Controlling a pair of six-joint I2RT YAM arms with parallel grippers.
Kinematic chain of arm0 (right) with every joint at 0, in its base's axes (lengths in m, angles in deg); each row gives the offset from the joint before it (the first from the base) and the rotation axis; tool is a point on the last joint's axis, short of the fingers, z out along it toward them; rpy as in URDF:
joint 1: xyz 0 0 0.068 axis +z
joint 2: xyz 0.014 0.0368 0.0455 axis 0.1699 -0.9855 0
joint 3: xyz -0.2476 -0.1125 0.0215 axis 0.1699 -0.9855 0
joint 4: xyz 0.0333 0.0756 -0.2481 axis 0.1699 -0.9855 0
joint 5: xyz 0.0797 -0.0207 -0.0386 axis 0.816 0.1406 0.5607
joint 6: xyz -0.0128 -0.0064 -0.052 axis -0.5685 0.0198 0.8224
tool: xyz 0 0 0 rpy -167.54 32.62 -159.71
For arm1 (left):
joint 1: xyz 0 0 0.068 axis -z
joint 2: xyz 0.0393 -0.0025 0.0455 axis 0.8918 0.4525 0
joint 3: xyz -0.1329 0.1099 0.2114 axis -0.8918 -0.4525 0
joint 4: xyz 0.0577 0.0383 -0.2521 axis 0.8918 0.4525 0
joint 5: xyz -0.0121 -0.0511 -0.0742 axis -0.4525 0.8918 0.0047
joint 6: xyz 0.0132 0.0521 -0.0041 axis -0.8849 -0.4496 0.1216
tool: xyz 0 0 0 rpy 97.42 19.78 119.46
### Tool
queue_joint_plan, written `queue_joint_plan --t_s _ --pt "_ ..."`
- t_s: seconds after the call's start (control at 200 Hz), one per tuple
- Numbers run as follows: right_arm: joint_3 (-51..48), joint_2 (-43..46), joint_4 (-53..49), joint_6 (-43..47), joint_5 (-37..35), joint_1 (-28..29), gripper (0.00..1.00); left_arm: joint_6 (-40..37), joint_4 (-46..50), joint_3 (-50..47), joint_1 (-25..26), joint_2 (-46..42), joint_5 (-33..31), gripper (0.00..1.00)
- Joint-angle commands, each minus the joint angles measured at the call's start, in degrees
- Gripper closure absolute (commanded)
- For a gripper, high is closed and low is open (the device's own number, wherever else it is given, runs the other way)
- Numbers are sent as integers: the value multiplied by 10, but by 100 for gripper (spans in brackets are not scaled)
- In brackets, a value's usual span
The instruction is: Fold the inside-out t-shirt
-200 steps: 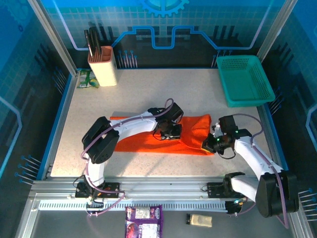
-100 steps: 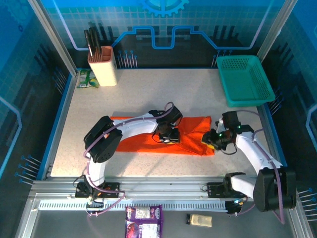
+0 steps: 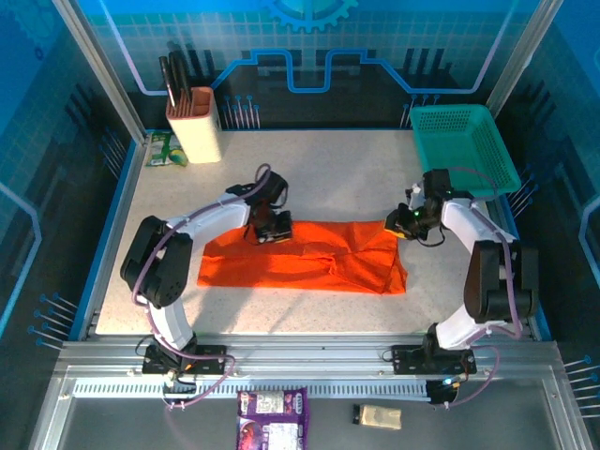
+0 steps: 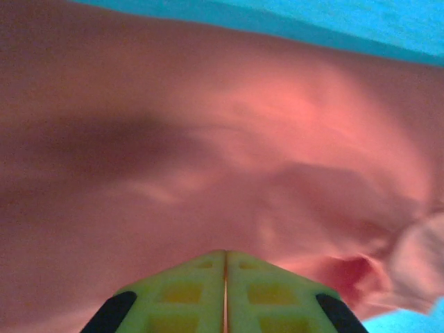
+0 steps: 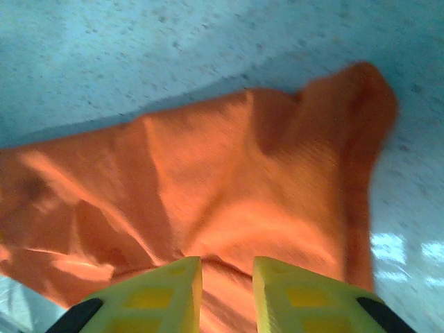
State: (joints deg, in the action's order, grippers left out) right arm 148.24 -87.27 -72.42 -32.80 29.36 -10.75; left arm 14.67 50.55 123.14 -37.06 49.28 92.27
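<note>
The inside-out t-shirt (image 3: 319,267) is a bright orange band of cloth lying flat across the middle of the table. My left gripper (image 3: 272,230) sits at its far edge, left of centre. In the left wrist view the left gripper (image 4: 225,252) is shut, its tips held above the orange cloth (image 4: 208,152), a thin orange line between the jaws. My right gripper (image 3: 398,228) is at the shirt's far right corner. In the right wrist view the right gripper (image 5: 227,260) stands open with the cloth (image 5: 229,180) lying below its fingers.
A teal mesh basket (image 3: 466,150) stands at the back right, close behind the right arm. A beige knife block (image 3: 194,124) and a green packet (image 3: 164,148) sit at the back left. Bare tabletop (image 3: 337,173) lies beyond the shirt.
Both grippers moved to the shirt's far edge, the left one leftward, the right one back. Each opened, then the left one narrowed again. The shirt's left end now slants.
</note>
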Motion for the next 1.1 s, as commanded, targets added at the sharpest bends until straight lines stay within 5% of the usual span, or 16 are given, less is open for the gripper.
queue_joint_plan --t_s 0.0,0.3,0.59,0.906,1.096 --pt "21 -32 40 -2 61 13 74 -52 30 -24 -47 5 -17 93" --pt "36 -154 43 -25 -10 -26 72 -60 -5 -85 -162 29 14 94" --pt "64 -159 20 -27 1 -44 71 -35 -52 -139 -209 20 57 94" --pt "67 -25 -31 -52 -11 42 69 -58 -10 -97 -209 -87 69 85" --pt "31 -26 13 -103 13 126 65 -77 17 -76 -239 -60 61 95"
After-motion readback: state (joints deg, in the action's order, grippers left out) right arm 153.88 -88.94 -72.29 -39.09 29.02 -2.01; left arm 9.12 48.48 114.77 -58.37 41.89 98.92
